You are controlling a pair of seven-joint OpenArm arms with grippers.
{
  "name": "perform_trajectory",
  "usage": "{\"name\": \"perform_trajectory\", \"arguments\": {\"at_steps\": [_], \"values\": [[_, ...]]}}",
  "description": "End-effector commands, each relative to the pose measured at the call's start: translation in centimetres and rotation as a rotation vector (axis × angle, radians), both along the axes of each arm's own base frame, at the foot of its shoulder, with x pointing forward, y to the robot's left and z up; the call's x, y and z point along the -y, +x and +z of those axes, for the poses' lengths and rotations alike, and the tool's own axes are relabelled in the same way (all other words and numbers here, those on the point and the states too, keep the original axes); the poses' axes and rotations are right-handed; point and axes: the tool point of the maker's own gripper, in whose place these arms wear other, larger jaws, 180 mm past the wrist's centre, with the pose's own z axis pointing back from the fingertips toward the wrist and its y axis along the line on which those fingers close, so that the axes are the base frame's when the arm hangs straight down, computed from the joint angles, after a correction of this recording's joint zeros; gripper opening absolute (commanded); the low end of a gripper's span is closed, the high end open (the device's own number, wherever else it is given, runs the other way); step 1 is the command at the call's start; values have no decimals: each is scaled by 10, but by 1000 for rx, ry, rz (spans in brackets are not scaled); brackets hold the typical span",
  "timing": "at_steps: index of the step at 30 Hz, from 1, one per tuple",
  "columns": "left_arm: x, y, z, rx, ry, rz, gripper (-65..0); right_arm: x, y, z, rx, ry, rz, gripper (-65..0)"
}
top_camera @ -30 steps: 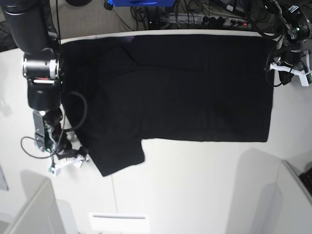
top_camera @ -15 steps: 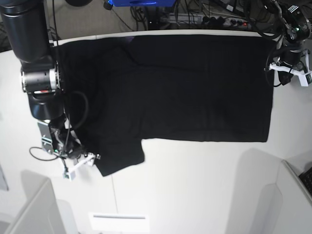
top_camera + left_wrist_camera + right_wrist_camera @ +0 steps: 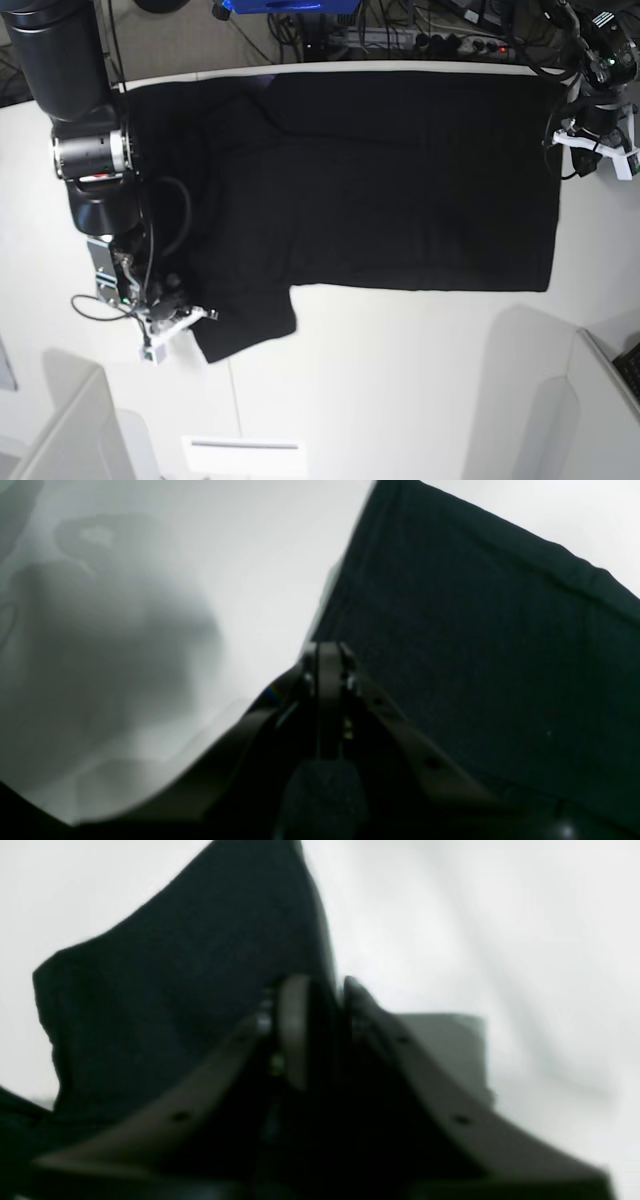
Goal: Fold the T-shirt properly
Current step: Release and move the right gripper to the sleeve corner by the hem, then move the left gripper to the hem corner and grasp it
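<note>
White tabletop (image 3: 400, 380), seen from the base view, with the large black short-sleeved cloth T-shirt (image 3: 380, 180) spread flat and plain side up across its far half. The shirt's long axis runs left to right in the scene: the sleeves and shoulder end lie at the left, the straight hem at the right. One short sleeve projects toward the near side at the left and ends in a blunt corner.

The right gripper (image 3: 205, 316), on the arm at the scene's left, sits at that near sleeve corner. In the right wrist view the right gripper's jaws stand nearly together with black cloth between them (image 3: 322, 1005), so it is still closing on the sleeve edge; the cloth lies flat on the table beyond the fingertips.

The left gripper (image 3: 327, 652), on the arm at the scene's right, hovers well above the table by the hem edge near the far right corner. Its jaws are together; whether any cloth is caught between them cannot be told, as the hem shows just beside the tips.

Judgement: the sleeve lies inward of the right gripper, toward the shirt body, so the coming fold probably carries this corner rightward and away across the torso. The right arm is the nearer.
</note>
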Motion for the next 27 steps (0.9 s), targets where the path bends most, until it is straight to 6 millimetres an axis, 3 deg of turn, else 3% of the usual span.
{"name": "perform_trajectory", "arguments": {"at_steps": [1, 5, 6, 9, 11, 14, 19, 27], "values": [[-7, 5, 9, 28, 25, -6, -650, -2, -3, -1, -40, -9, 26, -632], [-22, 14, 0, 26, 1, 27, -650, -2, -2, 1, -40, -9, 27, -650], [-27, 16, -1, 22, 1, 31, -611, -2, -2, 1, -40, -9, 27, -650], [-37, 27, -4, 21, -5, 35, -360, -2, -2, 1, -40, -9, 27, -650], [-42, 37, -3, 41, -14, 45, -237, -2, -2, 1, -40, -9, 27, -650], [-48, 53, 1, 70, -27, 55, -138, -2, -1, 1, -38, -10, 27, -650], [-57, 76, -3, 100, -80, 86, -140, -2, -1, 1, -38, -10, 27, -650], [-45, 122, -25, 37, -136, 7, -140, -2, 4, 6, -28, -10, 27, -650]]}}
